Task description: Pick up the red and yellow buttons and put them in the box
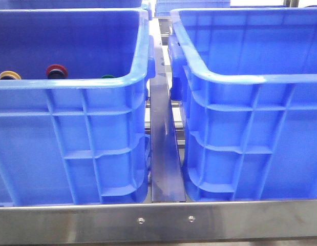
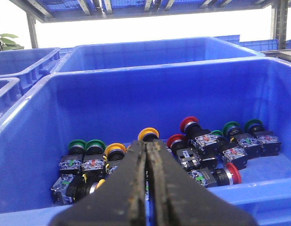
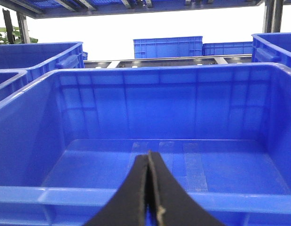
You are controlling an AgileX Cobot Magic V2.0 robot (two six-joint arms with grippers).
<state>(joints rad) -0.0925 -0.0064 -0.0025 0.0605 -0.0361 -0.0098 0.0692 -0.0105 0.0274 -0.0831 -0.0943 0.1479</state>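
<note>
Push-button switches with red, yellow and green caps lie in a heap on the floor of the left blue crate [image 1: 71,84]. In the left wrist view I see red buttons [image 2: 188,124] and yellow buttons [image 2: 148,133] among them. The front view shows a yellow cap, a red cap and a green cap over the rim. My left gripper [image 2: 147,142] is shut and empty, held above the crate's near rim. The right blue box [image 1: 240,79] is bare inside, and my right gripper [image 3: 149,153] is shut and empty over its near rim [image 3: 65,194]. Neither gripper shows in the front view.
Green-capped buttons [image 2: 95,145] lie mixed in with the others, and one green cap [image 1: 108,77] peeks over the rim. A metal rail [image 1: 163,154] runs between the two crates. More blue crates [image 3: 168,47] stand behind and beside. Strips of clear tape [image 3: 194,167] mark the box floor.
</note>
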